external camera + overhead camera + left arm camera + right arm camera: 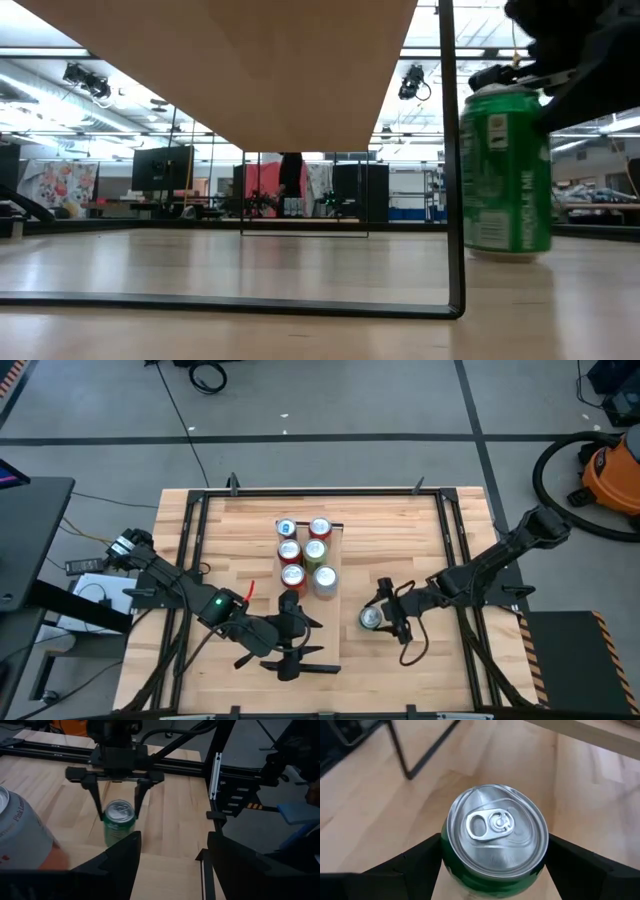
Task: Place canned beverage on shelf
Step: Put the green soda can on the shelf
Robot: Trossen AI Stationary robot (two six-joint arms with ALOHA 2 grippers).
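A green can [371,618] stands with its base on the table, right of the shelf [328,622], a narrow light-wood plank on dark legs. Its underside shows in the low view [250,60]. Several cans [305,555] stand on the shelf's far half. My right gripper [380,617] is shut on the green can, which also shows in the low view [505,175] and the right wrist view [495,832]. My left gripper [170,855] is open and empty, hovering over the shelf's near end [300,648]. It faces the green can [119,822]. My right gripper pinches the green can's side wall just below its top rim [451,865] between its two fingers [100,805]. The fingers slant down from above, from the table's right side. The can stands upright, its base [505,252] on the table.
A white and red can [20,837] stands close beside my left gripper. The shelf's dark leg frame [455,200] stands next to the green can. Black frame rails [455,550] run along the table's edges. Bare tabletop lies right of the shelf.
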